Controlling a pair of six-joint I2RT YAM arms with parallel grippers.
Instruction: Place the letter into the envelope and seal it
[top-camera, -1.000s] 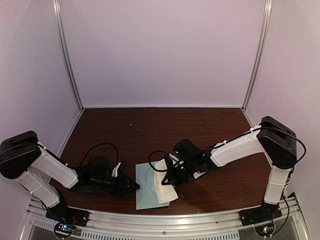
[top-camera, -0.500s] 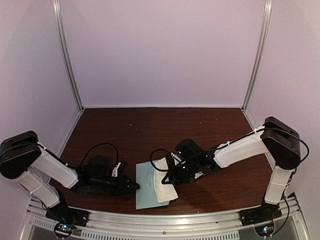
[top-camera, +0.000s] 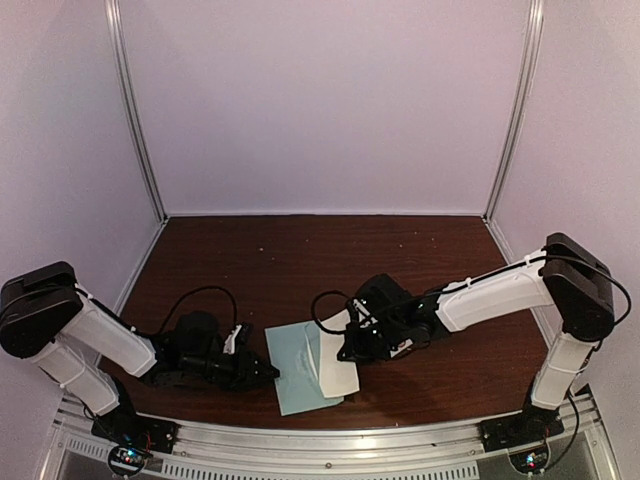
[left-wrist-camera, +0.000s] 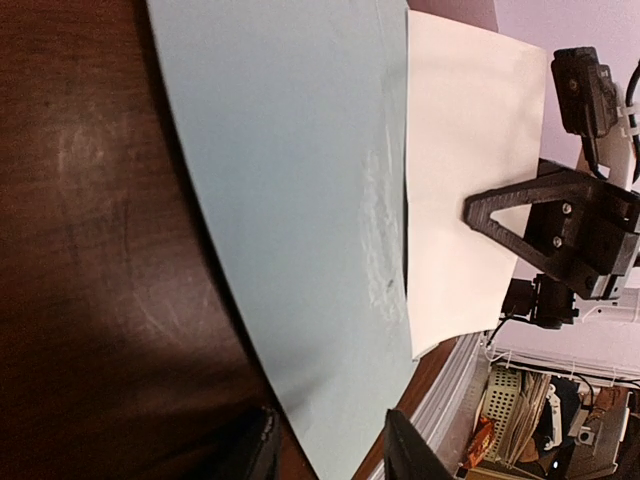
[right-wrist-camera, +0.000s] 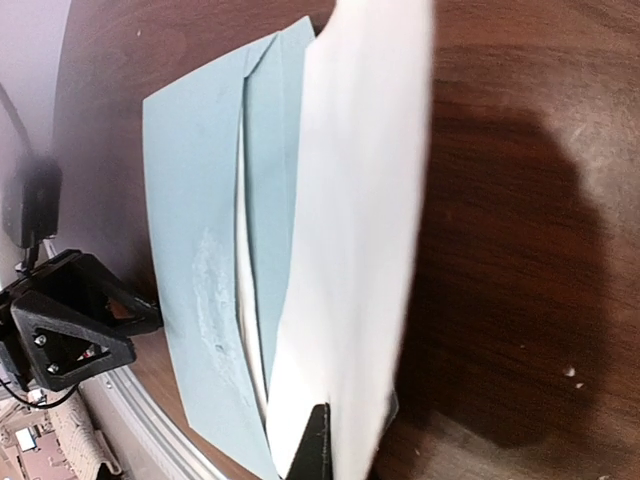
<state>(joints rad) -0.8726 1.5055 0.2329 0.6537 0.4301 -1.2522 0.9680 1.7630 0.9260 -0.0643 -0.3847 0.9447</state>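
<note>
One dark wood table; left arm and right arm sit low over its front part.

envelope lies on the table between the two arms, slightly skewed, near the front edge. Its mouth seems to face the right arm.

letter is a white sheet overlapping the envelope's right side, mostly outside. The right wrist view shows a white sliver between the envelope's layers, so one edge is probably in the pocket. Can't tell how deep.

right claw is clenched on the letter's outer edge.

left claw has its jaws apart, straddling the envelope's left edge. Paper sits between them, not pinched as far as I can see.

Handling, my guess:
- Both sheets are light, thin and floppy. The envelope already bows up in the left wrist view.
- Slides easily on wood, creases if shoved.
- Best hold: envelope by the edge opposite the mouth, letter by its trailing edge, fed flat and shallow.
- Risk: the letter buckles instead of going in.
</note>
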